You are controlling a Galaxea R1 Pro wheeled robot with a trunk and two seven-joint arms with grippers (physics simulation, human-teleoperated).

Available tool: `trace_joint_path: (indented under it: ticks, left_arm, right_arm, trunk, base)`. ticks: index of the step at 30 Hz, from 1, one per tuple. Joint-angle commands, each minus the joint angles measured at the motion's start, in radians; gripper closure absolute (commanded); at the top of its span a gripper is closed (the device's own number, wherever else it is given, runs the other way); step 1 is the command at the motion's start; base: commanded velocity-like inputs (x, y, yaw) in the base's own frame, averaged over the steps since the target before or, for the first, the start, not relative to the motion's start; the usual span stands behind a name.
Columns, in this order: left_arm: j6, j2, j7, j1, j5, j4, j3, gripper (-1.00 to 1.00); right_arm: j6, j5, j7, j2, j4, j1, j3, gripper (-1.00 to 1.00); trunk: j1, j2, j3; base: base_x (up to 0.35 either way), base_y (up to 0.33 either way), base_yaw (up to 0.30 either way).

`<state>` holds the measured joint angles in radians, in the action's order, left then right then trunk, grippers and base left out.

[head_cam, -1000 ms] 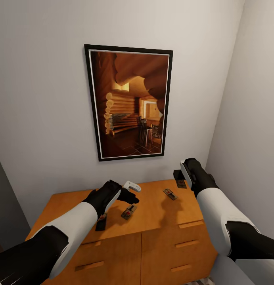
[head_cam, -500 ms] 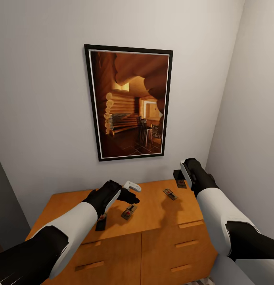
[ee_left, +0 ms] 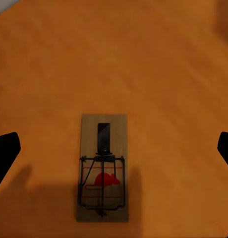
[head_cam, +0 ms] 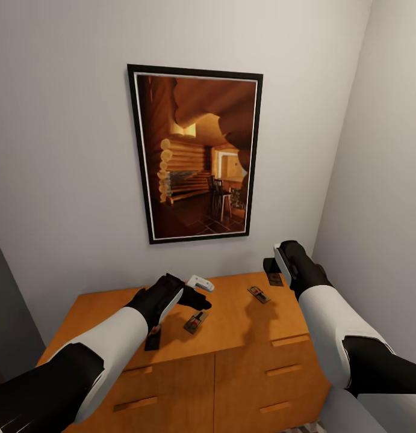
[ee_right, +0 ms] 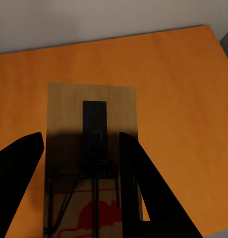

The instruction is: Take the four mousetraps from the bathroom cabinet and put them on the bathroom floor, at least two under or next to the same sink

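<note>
The cabinet [head_cam: 189, 343] stands against a pale wall in a narrow corner, a side wall close on its right and a dark edge at the far left. Its orange top is bare at the far left end, open toward the front edge.

The left gripper [head_cam: 198, 291] hovers over the middle of the top, its fingers spread wide apart; in the left wrist view the dark fingertips [ee_left: 6, 151] sit at either side with a mousetrap [ee_left: 103, 166] lying flat between them, untouched. In the head view this trap [head_cam: 196, 322] lies just below the gripper, and another trap [head_cam: 153, 337] lies near the front edge, partly under the left forearm.

Further right a third trap [head_cam: 258, 294] lies alone on the top. At the back right corner the right gripper [head_cam: 273, 267] stands over a fourth trap [head_cam: 274, 279]; the right wrist view shows its fingers [ee_right: 143, 183] open, straddling that trap [ee_right: 91, 148], whether touching I cannot tell.

A framed picture [head_cam: 195, 153] hangs on the wall above. Drawer handles [head_cam: 283, 341] run along the front.
</note>
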<state>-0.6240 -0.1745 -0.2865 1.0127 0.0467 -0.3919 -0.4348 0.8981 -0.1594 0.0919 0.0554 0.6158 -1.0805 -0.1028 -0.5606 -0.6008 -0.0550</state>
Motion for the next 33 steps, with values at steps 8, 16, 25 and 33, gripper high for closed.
trace_joint_path:
  ticks: [8, 16, 25, 33]
  left_arm:
    - [-0.005, 0.0, 0.001, 0.001, 0.003, 0.005, -0.002, -1.0]
    - [-0.007, 0.0, 0.0, 0.001, 0.003, 0.009, -0.002, -1.0]
    - [-0.008, 0.0, 0.002, 0.001, -0.001, 0.029, -0.003, -1.0]
    - [-0.007, 0.0, 0.003, 0.001, -0.002, 0.033, -0.004, -1.0]
  right_arm:
    - [0.004, -0.008, -0.004, 0.001, 0.001, -0.001, -0.006, 1.0]
    - [0.004, -0.008, -0.004, 0.001, 0.001, -0.001, -0.006, 1.0]
    - [0.004, -0.008, -0.004, 0.001, 0.001, -0.001, -0.006, 1.0]
    - [0.004, -0.008, -0.004, 0.001, 0.001, -0.001, -0.007, 1.0]
  trunk:
    - [-0.012, -0.023, -0.012]
    - [-0.012, -0.023, -0.012]
    - [-0.012, -0.023, -0.012]
    - [-0.031, -0.058, -0.027]
  base:
    - [0.0, 0.0, 0.0]
    - [0.0, 0.0, 0.0]
    - [0.0, 0.0, 0.0]
    - [0.0, 0.0, 0.0]
